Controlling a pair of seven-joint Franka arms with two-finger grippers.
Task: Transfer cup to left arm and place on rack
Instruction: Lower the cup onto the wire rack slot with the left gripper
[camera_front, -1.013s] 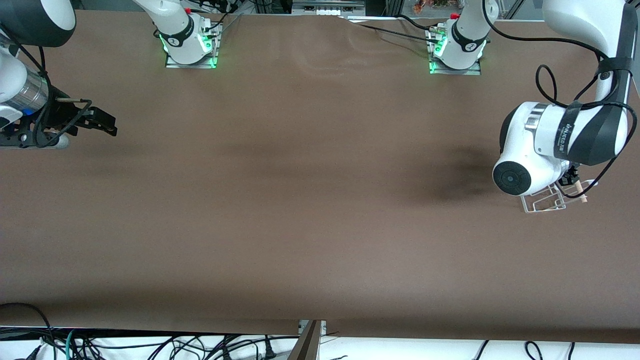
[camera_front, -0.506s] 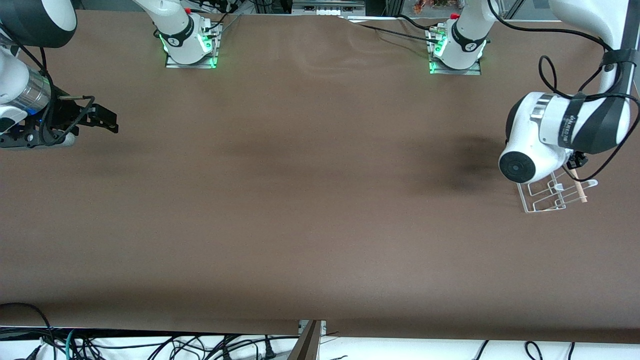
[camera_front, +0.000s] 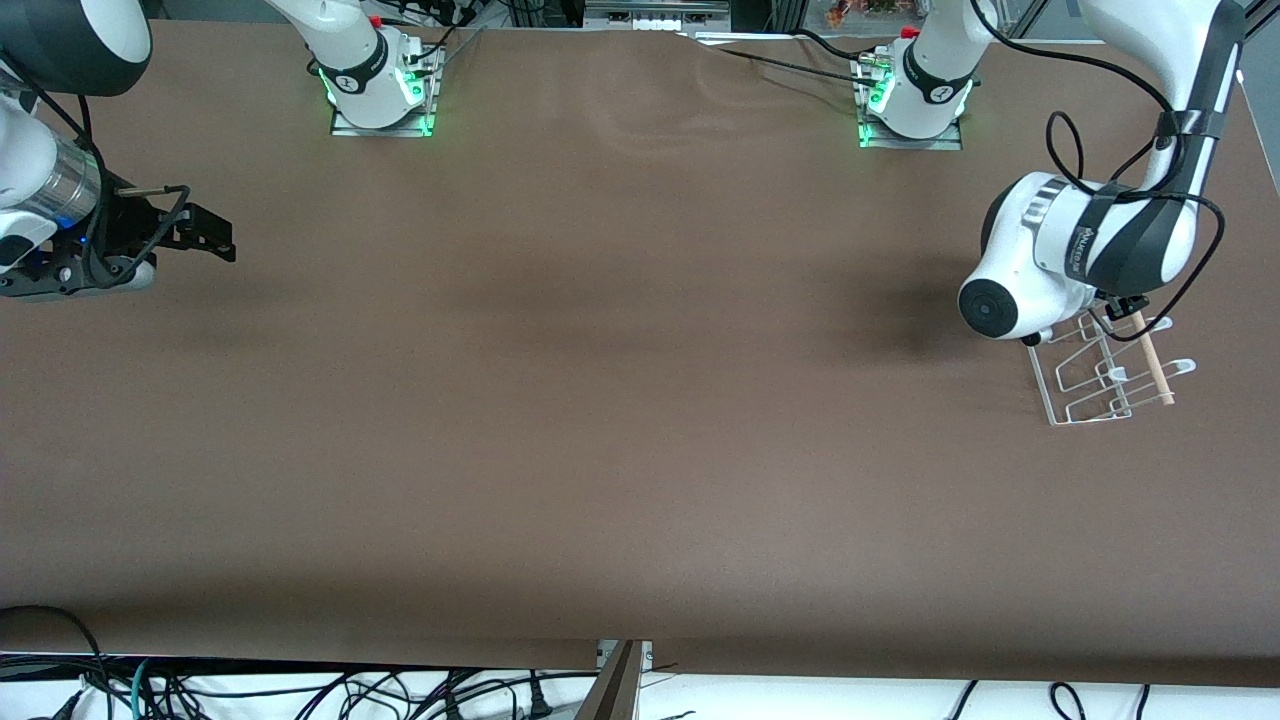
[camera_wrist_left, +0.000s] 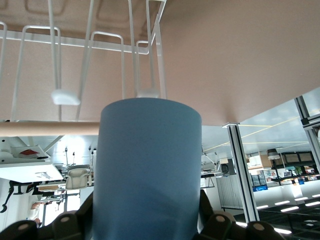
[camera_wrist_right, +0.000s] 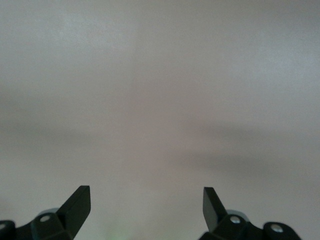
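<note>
Front view differences are noted first: against the frame from a second ago, the left arm (camera_front: 1080, 250) has been drawn toward the robots' bases, so that more of the rack (camera_front: 1105, 375) is uncovered, with its wooden dowel (camera_front: 1152, 360) now shown along most of its length. The right arm (camera_front: 40, 190) is seen almost where it was, waiting at its own end of the table (camera_front: 600, 400).

One cup (camera_wrist_left: 146, 170) is counted, light blue and plain; it is seen only in the left wrist view, pinched by the left gripper (camera_wrist_left: 146, 225), whose dark fingers (camera_wrist_left: 82, 220) are pressed against both of its sides. The cup is held just beside the rack's white-tipped prongs (camera_wrist_left: 65, 96), over the end of the rack nearer the bases. Whether cup and wire touch cannot be told.

One rack is counted, standing at the left arm's end of the table. Two arms and two grippers are counted. The right gripper (camera_wrist_right: 146, 205) is held with its fingers spread over bare table, nothing between them.
</note>
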